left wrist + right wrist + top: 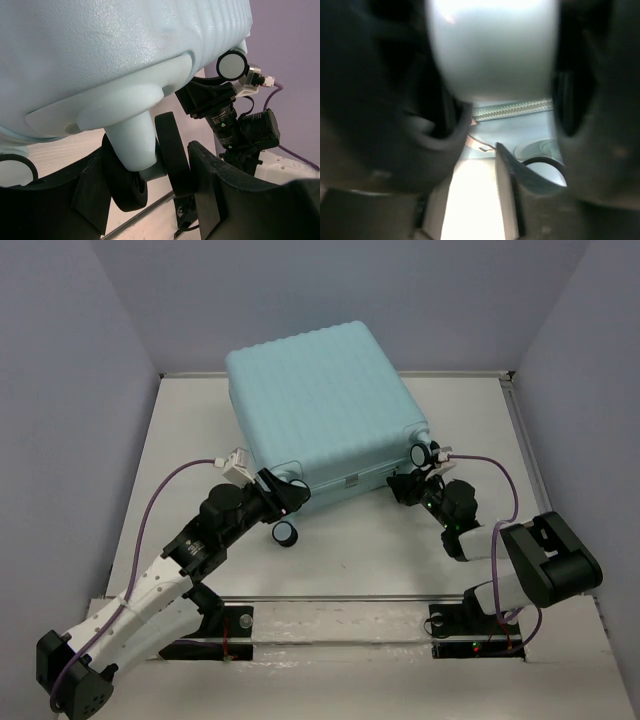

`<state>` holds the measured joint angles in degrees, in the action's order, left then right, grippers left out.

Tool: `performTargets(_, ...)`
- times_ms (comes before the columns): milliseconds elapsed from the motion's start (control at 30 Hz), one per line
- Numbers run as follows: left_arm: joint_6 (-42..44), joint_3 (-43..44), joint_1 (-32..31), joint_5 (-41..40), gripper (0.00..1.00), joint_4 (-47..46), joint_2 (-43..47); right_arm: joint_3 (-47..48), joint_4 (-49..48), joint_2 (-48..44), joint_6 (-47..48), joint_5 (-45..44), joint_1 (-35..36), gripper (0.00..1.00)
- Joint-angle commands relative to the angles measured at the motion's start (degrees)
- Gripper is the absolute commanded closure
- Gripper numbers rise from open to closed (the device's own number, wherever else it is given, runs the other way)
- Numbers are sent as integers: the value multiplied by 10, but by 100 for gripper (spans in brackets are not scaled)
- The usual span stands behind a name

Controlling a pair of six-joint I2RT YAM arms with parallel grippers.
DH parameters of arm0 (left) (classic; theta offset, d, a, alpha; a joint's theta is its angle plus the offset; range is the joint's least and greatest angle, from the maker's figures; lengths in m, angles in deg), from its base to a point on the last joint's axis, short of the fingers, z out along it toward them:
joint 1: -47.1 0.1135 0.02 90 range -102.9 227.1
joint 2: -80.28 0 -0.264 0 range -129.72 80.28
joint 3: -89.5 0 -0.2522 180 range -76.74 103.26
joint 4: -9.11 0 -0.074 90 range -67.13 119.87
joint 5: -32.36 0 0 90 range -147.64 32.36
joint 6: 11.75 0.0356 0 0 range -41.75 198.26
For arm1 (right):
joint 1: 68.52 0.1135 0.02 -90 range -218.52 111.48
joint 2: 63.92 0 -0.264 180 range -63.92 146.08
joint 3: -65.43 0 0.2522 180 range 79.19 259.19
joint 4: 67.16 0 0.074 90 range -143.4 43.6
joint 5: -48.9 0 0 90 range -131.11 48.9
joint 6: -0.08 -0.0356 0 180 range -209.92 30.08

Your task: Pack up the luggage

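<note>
Right, luggage (320,410) is closed, ribbed aqua shell up, sitting mid-counter toward the back wall and rotated so its wheel end faces the arm bases. Left fingers (210,200) are at the near-left corner, one black finger on each side of a twin spinner wheel (172,150) on its pale stem. Both fingers touch the tyres, so they're pinching that wheel. A second wheel (286,533) with a white hub sits just beside it, low over the white counter (350,560). Right fingers (380,100) are at the near-right corner, close to another white-hubbed wheel (422,454). The right wrist view is badly blurred up close, with a pale rounded part between two dark masses, so can't tell if they're spread or gripping. Purple cables (150,510) loop off both wrists. Pale lilac walls (60,390) enclose the counter on three sides.
</note>
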<state>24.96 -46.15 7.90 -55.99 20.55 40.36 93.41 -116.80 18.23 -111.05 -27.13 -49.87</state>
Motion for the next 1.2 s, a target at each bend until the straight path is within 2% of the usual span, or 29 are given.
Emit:
performTargets(0, 46, 25, -8, 63, 94, -174, 44, 50, -53, -5, 42, -5, 2, 62)
performTargets(33, 47, 25, -9, 62, 94, -172, 45, 50, -58, -7, 42, -10, 2, 63)
performTargets(67, 47, 25, -8, 61, 94, -172, 45, 51, -59, -7, 41, -14, 2, 71)
performTargets(267, 45, 18, -9, 57, 94, -173, 44, 40, -94, -3, 24, -27, 2, 81)
performTargets(367, 44, 16, -9, 56, 94, -174, 43, 29, -111, -8, 14, -32, 2, 92)
performTargets(467, 44, 15, -9, 56, 94, -177, 42, 15, -114, -19, -1, -19, 2, 93)
performTargets(567, 43, 13, -9, 57, 94, -181, 42, -1, -110, -35, -9, -24, 2, 87)
performTargets(600, 43, 13, -9, 57, 94, -181, 42, -14, -107, -40, -8, -25, 2, 73)
performTargets(667, 43, 11, -9, 57, 94, -180, 44, -18, -83, -58, 3, -25, 2, 55)
performTargets(700, 43, 12, -8, 58, 94, -180, 44, -15, -72, -64, 9, -17, 2, 52)
performTargets(933, 37, 11, -9, 63, 94, -182, 47, 56, 17, -44, 39, 45, 2, 50)
performTargets(1033, 36, 12, -9, 61, 94, -176, 53, 66, 8, -36, 36, 20, 2, 50)
performTargets(1167, 39, 13, -9, 62, 94, -176, 53, 70, 5, -23, 36, 3, 2, 58)
